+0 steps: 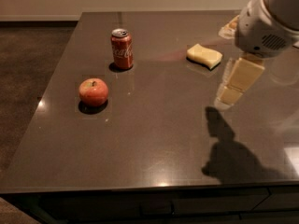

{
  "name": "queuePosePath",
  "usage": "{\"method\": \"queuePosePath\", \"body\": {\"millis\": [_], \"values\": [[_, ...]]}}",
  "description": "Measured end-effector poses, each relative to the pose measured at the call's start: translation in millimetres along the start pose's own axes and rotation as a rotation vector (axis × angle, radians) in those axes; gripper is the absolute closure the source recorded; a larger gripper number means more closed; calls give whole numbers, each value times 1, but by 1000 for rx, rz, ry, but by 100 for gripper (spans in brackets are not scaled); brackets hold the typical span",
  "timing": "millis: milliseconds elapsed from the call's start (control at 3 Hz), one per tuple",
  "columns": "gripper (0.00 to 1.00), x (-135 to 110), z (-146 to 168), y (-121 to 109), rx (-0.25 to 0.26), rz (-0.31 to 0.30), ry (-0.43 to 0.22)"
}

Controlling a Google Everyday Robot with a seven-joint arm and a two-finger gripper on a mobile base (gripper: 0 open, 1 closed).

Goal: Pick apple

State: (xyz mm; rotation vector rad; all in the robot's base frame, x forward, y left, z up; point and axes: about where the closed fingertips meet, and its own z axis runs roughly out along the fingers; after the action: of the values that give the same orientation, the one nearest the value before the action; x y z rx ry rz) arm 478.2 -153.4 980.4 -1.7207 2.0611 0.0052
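Camera view took in a dark grey table (pixel 154 143) from above its near edge, with the apple (pixel 93 91) resting on the left part of the top, stem up, alone and untouched. Behind it and a little to the right stood a red Coca-Cola can (pixel 122 49), upright and apart from the apple. A pale yellow sponge (pixel 204 56) lay flat farther right, towards the back.

The gripper (pixel 231 93) hung above the right side of the table, well apart from the apple and just in front of the sponge, angled down and leftwards. It carried nothing that could be seen, and it was spread wide open, though its cream-coloured parts overlapped from this angle. The white arm housing (pixel 271 20) above it was cut off by the top and right edges. It hid most of a small light object (pixel 229 28) at the table's far right, which could not be identified. The arm's shadow (pixel 229 148) fell dark on the tabletop near the front edge.
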Motion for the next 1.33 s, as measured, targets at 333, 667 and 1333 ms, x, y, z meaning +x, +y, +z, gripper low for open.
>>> {"method": "queuePosePath", "body": {"millis": [333,667,1333], "values": [[0,-42,28,-8,-3,-27,-67],[0,-82,63,-11,-26,-28,-127],[0,-151,125,0,-98,-19,-217]]}}
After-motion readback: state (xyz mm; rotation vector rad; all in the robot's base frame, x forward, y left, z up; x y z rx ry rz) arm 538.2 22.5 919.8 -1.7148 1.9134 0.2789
